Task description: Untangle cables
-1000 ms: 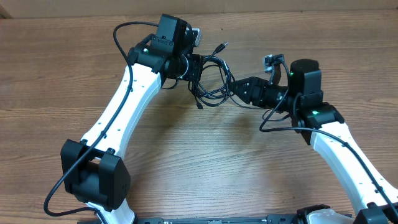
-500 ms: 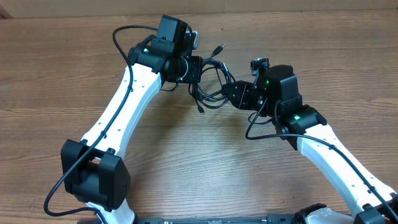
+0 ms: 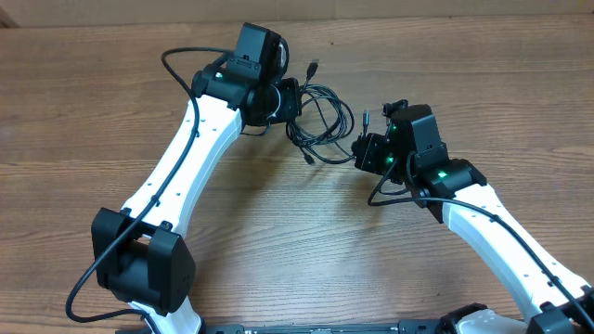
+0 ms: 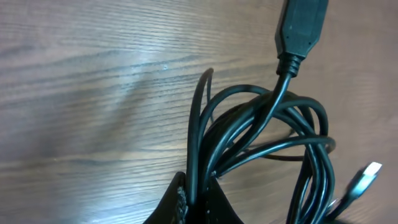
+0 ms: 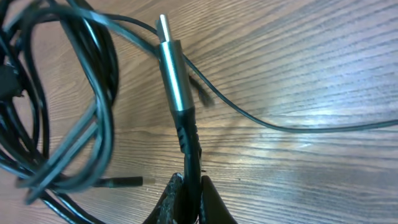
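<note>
Held above brown wood-grain bench [image 3: 278, 241], far centre: tangle of thin black flexible cables [image 3: 325, 116], loops overlapping. At tangle's left edge, left hand [image 3: 291, 100] clamped on bunched loops. Opposite side, right hand [image 5: 189, 196] pinched shut on one cord just behind silver-barrel plug [image 5: 169, 68]. Cords look light, limp, slick and likely to snag at crossings; best gripped near plug necks, not mid-loop. Black moulded plug [image 4: 303, 25] free. No brand or writing legible.

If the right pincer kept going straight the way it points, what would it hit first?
Shut on a cable behind its silver plug, the right pincer would probably meet the thin strand crossing the table just ahead; the tangled bundle hangs off to one side. Height is unclear.
</note>
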`<state>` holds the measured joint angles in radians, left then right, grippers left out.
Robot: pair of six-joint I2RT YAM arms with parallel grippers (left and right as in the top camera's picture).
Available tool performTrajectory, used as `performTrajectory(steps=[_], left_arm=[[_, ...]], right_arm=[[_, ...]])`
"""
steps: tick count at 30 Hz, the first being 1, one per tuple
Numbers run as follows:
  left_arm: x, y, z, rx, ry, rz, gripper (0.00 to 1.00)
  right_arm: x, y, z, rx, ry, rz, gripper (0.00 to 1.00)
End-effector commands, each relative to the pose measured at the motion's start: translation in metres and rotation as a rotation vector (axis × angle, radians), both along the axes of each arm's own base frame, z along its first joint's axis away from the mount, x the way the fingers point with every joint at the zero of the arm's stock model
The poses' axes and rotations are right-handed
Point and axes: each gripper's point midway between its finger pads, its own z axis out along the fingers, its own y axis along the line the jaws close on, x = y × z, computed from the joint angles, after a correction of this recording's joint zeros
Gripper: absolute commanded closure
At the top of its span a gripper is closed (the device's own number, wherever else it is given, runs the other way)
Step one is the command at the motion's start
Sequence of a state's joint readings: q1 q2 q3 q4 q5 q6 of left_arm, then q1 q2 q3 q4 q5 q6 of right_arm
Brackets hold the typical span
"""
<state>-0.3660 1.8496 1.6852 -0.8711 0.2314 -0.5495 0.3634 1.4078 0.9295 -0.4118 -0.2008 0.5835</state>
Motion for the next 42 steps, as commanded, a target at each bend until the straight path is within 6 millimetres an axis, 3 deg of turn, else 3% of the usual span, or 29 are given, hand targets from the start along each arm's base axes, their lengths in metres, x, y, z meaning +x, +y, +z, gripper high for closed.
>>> performTrajectory(steps=[1,6,12,17,21,26,32,34,42], left_arm=[[0.007,0.003,0.008,-0.074,0.041,0.191,0.96],[0.005,-0.002,0.009,-0.138,0.096,0.264,0.96],[-0.009,-0.027,0.017,-0.261,0.171,0.178,0.96],[-0.014,-0.040,0.025,-0.357,0.229,0.187,0.96],[-0.007,-0.044,0.031,-0.383,0.198,0.180,0.96],[-0.002,-0.038,0.029,-0.354,0.169,0.199,0.96],[0.002,-0.037,0.030,-0.313,0.099,0.119,0.96],[0.005,-0.037,0.032,-0.283,0.036,0.041,0.96],[0.005,-0.037,0.032,-0.117,-0.176,-0.293,0.96]], right_arm=[[0.002,0.007,0.005,0.032,0.008,0.008,0.96],[-0.003,0.015,0.007,0.070,0.022,0.045,0.96],[0.003,0.022,0.015,0.149,0.024,0.010,0.96],[0.005,0.024,0.003,0.260,0.161,-0.147,0.96],[0.003,0.028,-0.006,0.289,0.221,-0.165,0.94],[0.000,0.030,-0.010,0.266,0.219,-0.122,0.77],[-0.008,0.026,-0.018,0.224,0.243,-0.101,0.36],[-0.012,0.025,-0.021,0.198,0.248,-0.079,0.27],[-0.009,0.014,-0.023,0.175,0.239,-0.089,0.17]])
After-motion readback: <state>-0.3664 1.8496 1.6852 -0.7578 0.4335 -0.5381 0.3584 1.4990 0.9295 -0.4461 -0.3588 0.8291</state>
